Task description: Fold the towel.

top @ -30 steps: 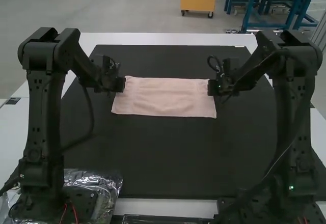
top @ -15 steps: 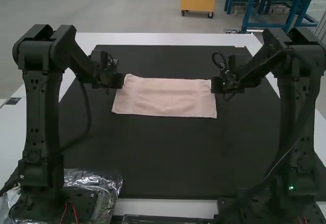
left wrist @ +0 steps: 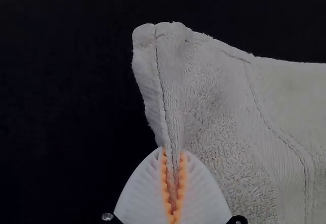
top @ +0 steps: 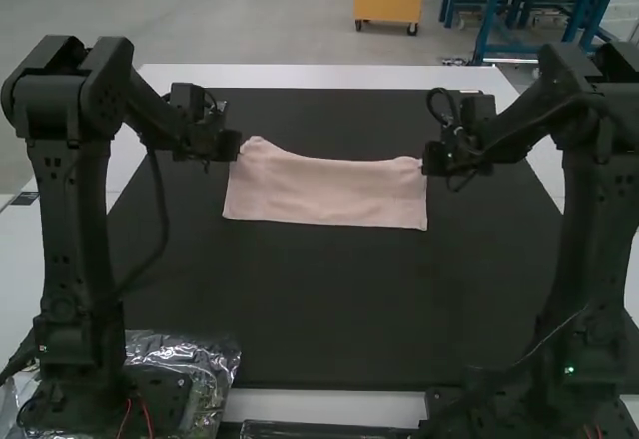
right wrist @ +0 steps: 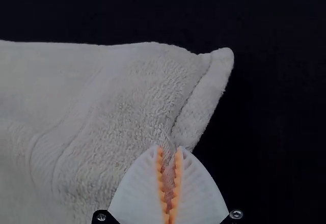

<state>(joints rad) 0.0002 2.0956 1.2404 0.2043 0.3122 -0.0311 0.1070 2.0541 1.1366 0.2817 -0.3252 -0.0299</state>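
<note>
Black arms, looped cables, white ribbed fingers, orange pads

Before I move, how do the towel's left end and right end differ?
The left end rises to a higher peak in the high view than the right end. The left end's corner is broad and blunt; the right end's is narrower and rounded. Both are pinched, by left gripper and right gripper respectively.
</note>
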